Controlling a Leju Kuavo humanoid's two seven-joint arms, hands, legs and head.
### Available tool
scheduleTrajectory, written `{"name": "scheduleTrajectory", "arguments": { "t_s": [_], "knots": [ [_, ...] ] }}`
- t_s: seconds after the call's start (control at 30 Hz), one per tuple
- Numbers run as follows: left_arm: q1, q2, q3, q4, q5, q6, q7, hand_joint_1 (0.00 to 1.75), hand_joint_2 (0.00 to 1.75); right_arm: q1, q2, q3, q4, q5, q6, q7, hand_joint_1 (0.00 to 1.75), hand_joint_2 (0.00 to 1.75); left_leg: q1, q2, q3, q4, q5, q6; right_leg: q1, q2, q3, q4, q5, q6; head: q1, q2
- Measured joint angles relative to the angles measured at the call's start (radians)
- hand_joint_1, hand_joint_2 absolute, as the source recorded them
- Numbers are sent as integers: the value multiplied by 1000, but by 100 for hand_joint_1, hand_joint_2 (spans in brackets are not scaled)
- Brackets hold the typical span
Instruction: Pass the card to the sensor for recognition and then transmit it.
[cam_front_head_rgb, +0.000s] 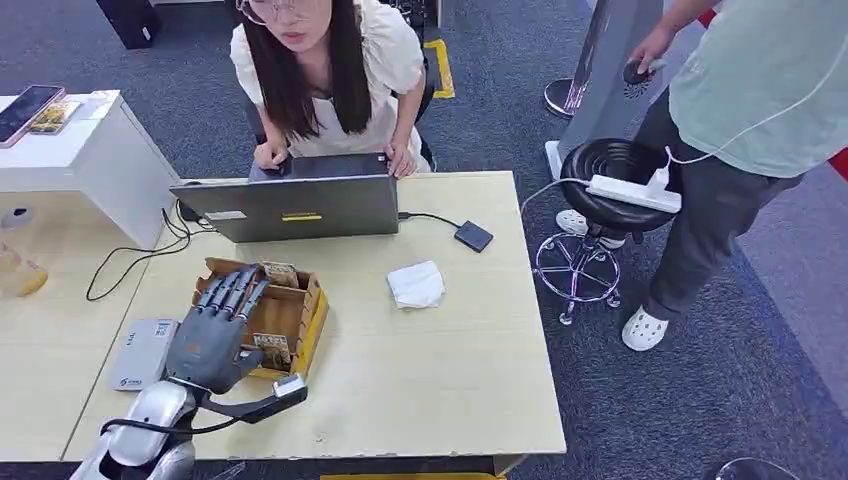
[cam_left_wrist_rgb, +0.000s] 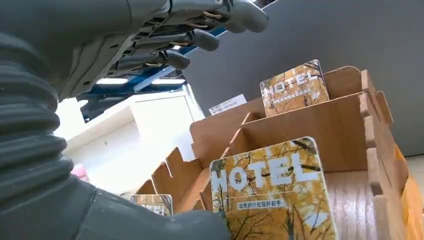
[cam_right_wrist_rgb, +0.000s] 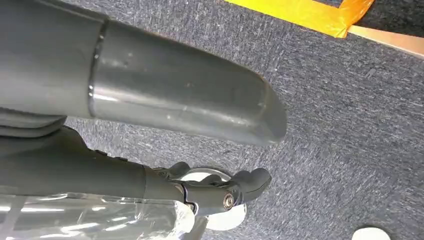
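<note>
From the head view, the robot's left hand (cam_front_head_rgb: 215, 335) hovers over a wooden card box (cam_front_head_rgb: 296, 312) near the left edge of a pale wooden table (cam_front_head_rgb: 430, 370), fingers spread straight and holding nothing. A hotel card (cam_front_head_rgb: 271, 349) stands in the box's near compartment just beside the hand; another card (cam_front_head_rgb: 281, 273) stands at the far end. A grey card reader (cam_front_head_rgb: 143, 353) lies flat by the table's left edge, next to the hand. A laptop (cam_front_head_rgb: 300, 205) sits at the far edge, where a seated person (cam_front_head_rgb: 325, 70) leans over it. A white cloth (cam_front_head_rgb: 416, 284) lies mid-table, and a small black device (cam_front_head_rgb: 473, 236) rests near the right edge. A second person (cam_front_head_rgb: 730, 130) stands beside a black stool (cam_front_head_rgb: 610, 175).

In the left wrist view, the hand's dark fingers (cam_left_wrist_rgb: 192, 37) extend apart above the box (cam_left_wrist_rgb: 310, 130), clear of the nearest "HOTEL" card (cam_left_wrist_rgb: 272, 192).

In the right wrist view, the right hand (cam_right_wrist_rgb: 220, 187) hangs over grey carpet (cam_right_wrist_rgb: 340, 115); its fingers are open.
</note>
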Motion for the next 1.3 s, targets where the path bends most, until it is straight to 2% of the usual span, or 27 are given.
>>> {"name": "scheduleTrajectory", "arguments": {
  "t_s": [0.37, 0.53, 1.07, 1.3],
  "knots": [
    [-8, 52, 0, 3, 48, -39, -50, 0, 175, 0, 0, -15, -2, 3, 0, -4, 0, 0, 0, 0, 0, 0, 0, 0, 0, 0, 0, 0, 0, 0, 0, 0],
    [-29, 126, -1, 3, 79, -70, -86, 0, 175, 0, 0, -21, -3, 8, 0, -7, 0, 0, 1, 0, 0, 0, 0, 0, 1, 0, 0, 0, 0, 0, 0, 0],
    [-74, 286, -8, -21, 158, -186, -146, 0, 175, 1, 0, -40, -4, 13, 0, -9, 0, 0, 1, 0, 0, 0, 0, 0, 1, 0, 0, 0, 0, 0, 0, 0],
    [-96, 346, -17, -35, 182, -215, -150, 0, 175, 1, 0, -41, -4, 14, 0, -11, 0, 0, 1, 0, 0, 0, 0, 0, 1, 0, 0, 0, 0, 0, 1, 0]
  ]
}}
